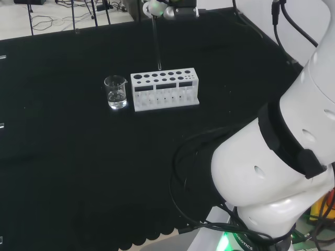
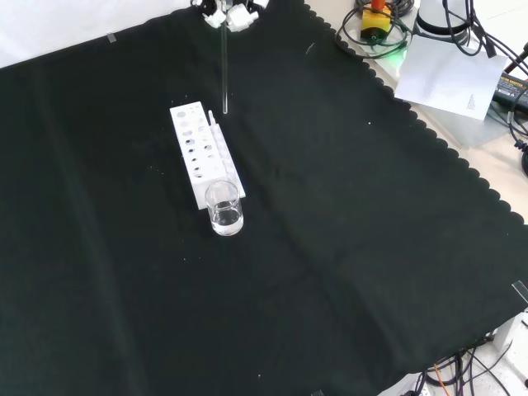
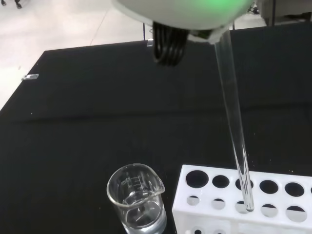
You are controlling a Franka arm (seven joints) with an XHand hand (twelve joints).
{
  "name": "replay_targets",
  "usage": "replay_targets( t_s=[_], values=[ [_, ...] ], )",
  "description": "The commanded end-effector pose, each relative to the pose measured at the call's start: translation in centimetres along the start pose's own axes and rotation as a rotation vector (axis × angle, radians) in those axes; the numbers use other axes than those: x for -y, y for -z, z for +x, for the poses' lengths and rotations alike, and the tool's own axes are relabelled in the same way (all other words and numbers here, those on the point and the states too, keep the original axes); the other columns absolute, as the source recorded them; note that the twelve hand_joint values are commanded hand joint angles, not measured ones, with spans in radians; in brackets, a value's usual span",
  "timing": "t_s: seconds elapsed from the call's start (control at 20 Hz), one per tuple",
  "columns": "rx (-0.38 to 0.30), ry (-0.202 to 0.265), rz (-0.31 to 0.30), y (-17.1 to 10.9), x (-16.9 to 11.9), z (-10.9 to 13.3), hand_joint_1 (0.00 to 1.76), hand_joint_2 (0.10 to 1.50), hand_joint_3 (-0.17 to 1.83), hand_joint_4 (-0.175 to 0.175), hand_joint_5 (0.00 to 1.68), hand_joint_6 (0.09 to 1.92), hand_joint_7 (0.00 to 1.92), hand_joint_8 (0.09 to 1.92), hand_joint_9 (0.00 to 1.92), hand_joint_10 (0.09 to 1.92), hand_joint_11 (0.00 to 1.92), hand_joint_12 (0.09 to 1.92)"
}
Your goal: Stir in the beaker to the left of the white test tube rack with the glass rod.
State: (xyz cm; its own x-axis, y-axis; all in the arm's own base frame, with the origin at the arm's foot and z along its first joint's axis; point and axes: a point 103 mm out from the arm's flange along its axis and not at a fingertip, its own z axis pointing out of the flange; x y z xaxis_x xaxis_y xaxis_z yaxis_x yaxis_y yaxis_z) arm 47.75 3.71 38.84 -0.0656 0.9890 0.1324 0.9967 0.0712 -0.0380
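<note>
Head view: at the top edge, the hand (image 1: 155, 7) holds a glass rod (image 1: 156, 44) hanging nearly upright, its fingers closed around the top; the lower tip hovers above the white test tube rack (image 1: 165, 89). A glass beaker (image 1: 115, 92) with clear liquid stands just left of the rack.

Front view: the rod's tip hangs beside the rack's far end, and the beaker sits at its near end.

Wrist view: the rod slants down over the rack's holes, clear of the beaker.
</note>
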Motion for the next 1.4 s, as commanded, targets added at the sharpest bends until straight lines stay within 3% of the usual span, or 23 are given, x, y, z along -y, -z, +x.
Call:
replay_targets(
  t_s=[0.05, 0.45, 0.65, 1.0, 1.4],
  values=[
    [0.043, 0.043, 0.027, -1.0, -1.2, 2.1, 1.30, 0.65, 0.92, -0.175, 0.97, 1.09, 1.13, 1.30, 1.42, 1.16, 1.54, 0.84],
    [0.002, 0.093, 0.020, -0.9, -1.5, 3.2, 1.30, 0.64, 0.93, -0.175, 0.97, 1.09, 1.14, 1.28, 1.43, 1.15, 1.54, 0.84],
    [-0.022, 0.161, 0.022, -1.2, -2.4, 4.9, 1.30, 0.64, 0.92, -0.175, 0.96, 1.09, 1.15, 1.27, 1.43, 1.15, 1.54, 0.84],
    [-0.060, 0.238, 0.011, -1.9, -4.2, 7.9, 1.30, 0.64, 0.92, -0.175, 0.97, 1.09, 1.14, 1.28, 1.43, 1.15, 1.54, 0.84],
    [-0.067, 0.275, 0.006, -2.5, -7.0, 9.7, 1.30, 0.63, 0.93, -0.175, 0.98, 1.08, 1.14, 1.29, 1.43, 1.15, 1.54, 0.84]
  ],
)
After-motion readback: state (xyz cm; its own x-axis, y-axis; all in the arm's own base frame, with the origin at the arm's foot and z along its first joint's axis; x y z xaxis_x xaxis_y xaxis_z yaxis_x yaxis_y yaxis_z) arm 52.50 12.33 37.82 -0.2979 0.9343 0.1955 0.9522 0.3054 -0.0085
